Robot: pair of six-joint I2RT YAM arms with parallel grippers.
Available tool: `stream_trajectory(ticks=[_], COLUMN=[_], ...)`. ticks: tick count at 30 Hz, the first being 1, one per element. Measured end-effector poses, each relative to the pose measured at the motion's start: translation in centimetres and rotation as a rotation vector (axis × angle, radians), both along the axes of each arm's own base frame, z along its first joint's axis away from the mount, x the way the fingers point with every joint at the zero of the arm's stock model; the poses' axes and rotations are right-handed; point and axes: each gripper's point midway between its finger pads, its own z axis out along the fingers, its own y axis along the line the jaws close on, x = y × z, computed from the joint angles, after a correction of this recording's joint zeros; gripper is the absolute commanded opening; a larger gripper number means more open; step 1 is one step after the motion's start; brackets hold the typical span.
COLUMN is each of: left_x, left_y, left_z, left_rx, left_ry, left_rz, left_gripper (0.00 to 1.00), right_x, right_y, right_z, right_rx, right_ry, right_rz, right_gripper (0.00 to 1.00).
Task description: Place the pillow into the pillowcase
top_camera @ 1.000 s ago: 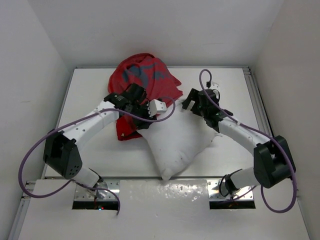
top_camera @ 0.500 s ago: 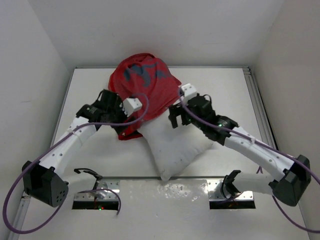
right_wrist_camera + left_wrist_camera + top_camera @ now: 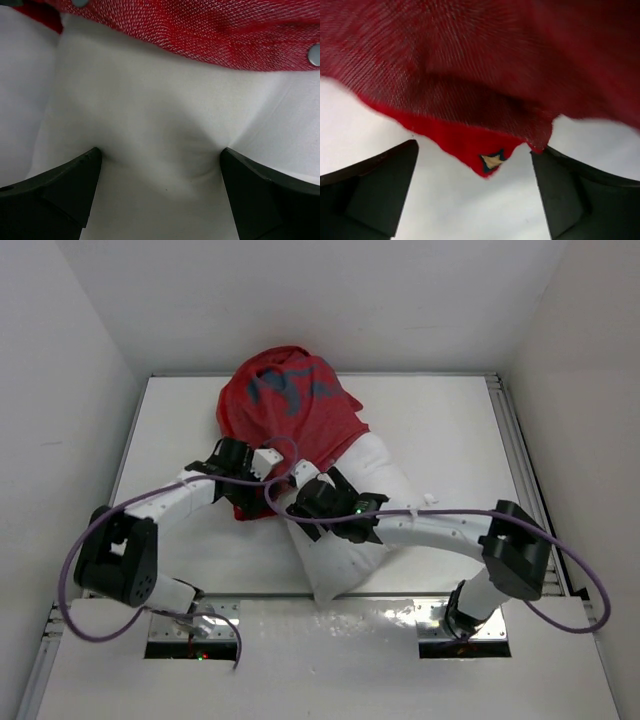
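Note:
The red printed pillowcase (image 3: 290, 410) lies bunched at the back middle of the table. The white pillow (image 3: 392, 486) sticks out from under its near edge towards the front. My left gripper (image 3: 258, 468) is at the case's left front edge. In the left wrist view it (image 3: 475, 148) is open, with a red corner of the pillowcase (image 3: 470, 140) hanging between the fingers and nothing gripped. My right gripper (image 3: 305, 502) reaches across to the pillow's left side. It (image 3: 161, 150) is open, both fingertips denting the pillow (image 3: 160, 110) just below the pillowcase hem (image 3: 210, 40).
White walls close in the table on three sides. A metal rail (image 3: 503, 440) runs along the right edge. Two metal base plates (image 3: 190, 628) (image 3: 470, 632) sit at the near edge. Purple cables (image 3: 70, 570) loop off both arms.
The left gripper has opened wide. The right arm swung left across the pillow to its left side. The left gripper came down to the case's left front edge.

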Motion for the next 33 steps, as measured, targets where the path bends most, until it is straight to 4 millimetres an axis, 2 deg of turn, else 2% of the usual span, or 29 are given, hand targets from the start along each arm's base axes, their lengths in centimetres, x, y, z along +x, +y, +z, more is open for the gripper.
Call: stream_trajectory(ticks=[2, 3, 4, 5, 6, 7, 12, 15, 17, 19, 22, 23, 25, 27, 29, 33], left_x=[0.7, 0.8, 0.9, 0.8, 0.7, 0.7, 0.9, 1.6, 2.9, 4.2, 5.5, 5.5, 5.1, 4.2, 3.0, 1.3], left_y=[0.2, 0.2, 0.1, 0.0, -0.2, -0.3, -1.2, -1.9, -2.8, -3.7, -4.9, -5.2, -5.7, -6.2, -6.8, -8.3], left_z=[-1.5, -2.3, -3.0, -3.6, -4.1, -4.4, -4.0, -1.1, 2.8, 7.9, 15.4, 17.4, 19.8, 20.6, 20.6, 21.5], left_rx=[0.005, 0.002, -0.005, -0.009, -0.018, -0.025, -0.077, -0.114, -0.149, -0.184, -0.228, -0.24, -0.259, -0.278, -0.299, -0.379], left_ry=[0.03, 0.05, 0.068, 0.086, 0.102, 0.11, 0.111, 0.085, 0.01, -0.096, -0.254, -0.293, -0.328, -0.314, -0.275, -0.216], left_rz=[0.022, 0.023, 0.029, 0.022, 0.017, 0.014, -0.028, -0.081, -0.132, -0.191, -0.273, -0.299, -0.345, -0.395, -0.451, -0.574], left_gripper=[0.7, 0.46, 0.33, 0.17, 0.0, 0.0, 0.0, 0.0, 0.0, 0.0, 0.0, 0.0, 0.0, 0.0, 0.0, 0.0], right_x=[0.7, 1.0, 1.4, 1.7, 2.0, 2.4, 3.0, 3.3, 4.1, 5.7, 9.1, 10.1, 12.3, 13.6, 14.6, 14.9], right_y=[-0.2, -0.3, -0.4, -0.5, -0.5, -0.4, 1.1, 2.3, 3.2, 3.6, 2.6, 2.2, 0.9, 0.0, -0.7, 0.0], right_z=[-1.2, -1.8, -2.2, -2.5, -2.7, -2.7, -2.4, -0.8, 1.2, 4.5, 9.7, 11.4, 15.1, 18.0, 20.0, 20.9], right_rx=[-0.015, -0.008, -0.002, 0.016, 0.034, 0.069, 0.218, 0.33, 0.449, 0.604, 0.794, 0.845, 0.953, 1.033, 1.09, 1.108], right_ry=[0.018, 0.034, 0.045, 0.063, 0.077, 0.095, 0.197, 0.239, 0.259, 0.244, 0.153, 0.121, 0.027, -0.058, -0.13, -0.194], right_rz=[-0.041, -0.062, -0.078, -0.094, -0.103, -0.119, -0.092, -0.061, -0.049, -0.059, -0.112, -0.129, -0.175, -0.215, -0.263, -0.347], right_gripper=[0.78, 0.68, 0.55, 0.22, 0.07, 0.0, 0.0, 0.0, 0.0, 0.0, 0.0, 0.0, 0.0, 0.0, 0.0, 0.0])
